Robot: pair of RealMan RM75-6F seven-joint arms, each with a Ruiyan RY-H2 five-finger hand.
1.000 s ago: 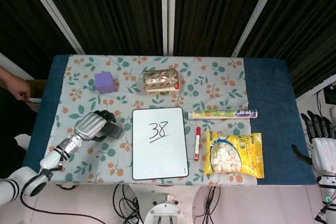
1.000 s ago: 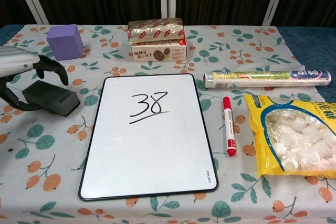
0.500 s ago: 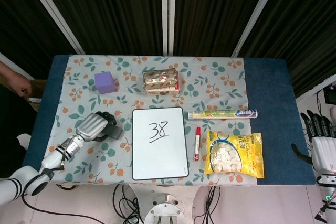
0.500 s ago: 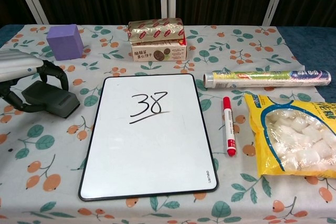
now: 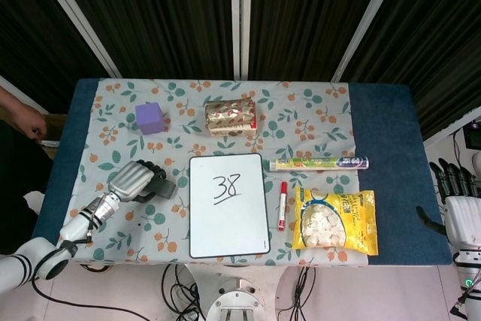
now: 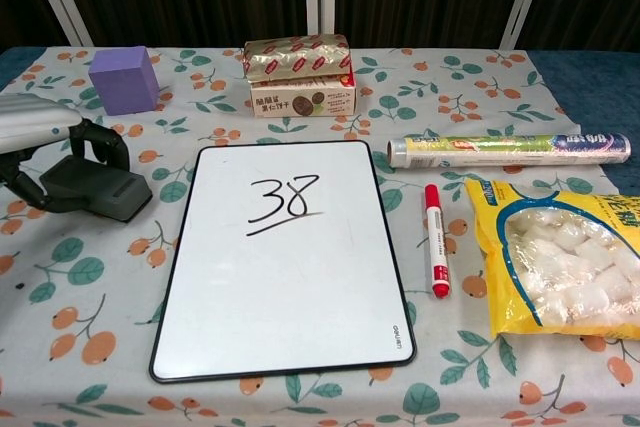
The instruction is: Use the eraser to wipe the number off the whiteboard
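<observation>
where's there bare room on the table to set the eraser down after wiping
Bare cloth lies below the left hand and eraser, left of the whiteboard. More lies between the purple cube and snack boxes. The blue strip at right is bare. It is crowded around the marker, roll and yellow bag.

A dark grey eraser (image 6: 92, 192) lies flat at the left edge of the chest view, just left of the whiteboard (image 6: 283, 259). The black-framed whiteboard lies flat at lower centre, long side running up the frame, with "38" (image 6: 285, 201) handwritten and underlined in black on its upper half.
</observation>
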